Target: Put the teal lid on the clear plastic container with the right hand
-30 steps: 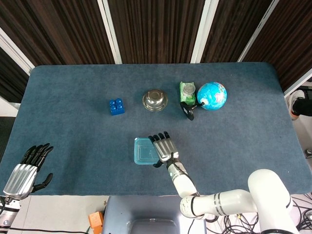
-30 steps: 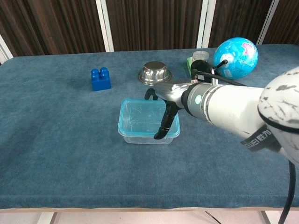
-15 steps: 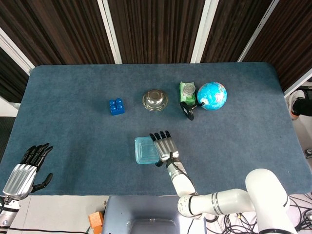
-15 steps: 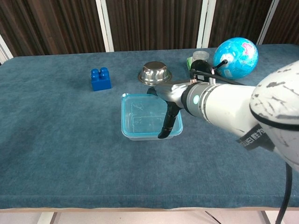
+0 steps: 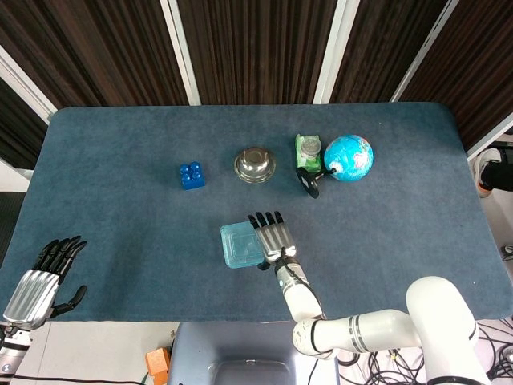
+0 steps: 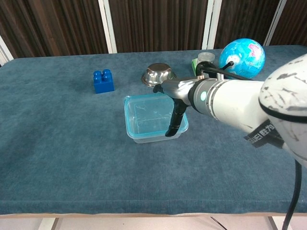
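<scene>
The clear plastic container (image 6: pixel 151 118) with its teal lid (image 5: pixel 240 245) lay near the middle of the counter (image 5: pixel 120 224), a little toward the near edge, and the two could not be told apart as separate pieces in these pictures; the lid seemed to sit on the box, perhaps not pressed down fully. The right hand (image 5: pixel 272 239) rested over the right edge of it, fingers stretched toward the far side and the thumb hanging down at the right wall, so it touched the thing more than it gripped it. The container therefore lay directly left of this hand and under its fingers, and no long axis was clear. The left hand (image 5: pixel 38 282) was well apart at the near left corner, open and holding nothing. Further away stood a blue block (image 5: pixel 191 176), a steel bowl (image 5: pixel 254 164) and a globe (image 5: pixel 349 158).
</scene>
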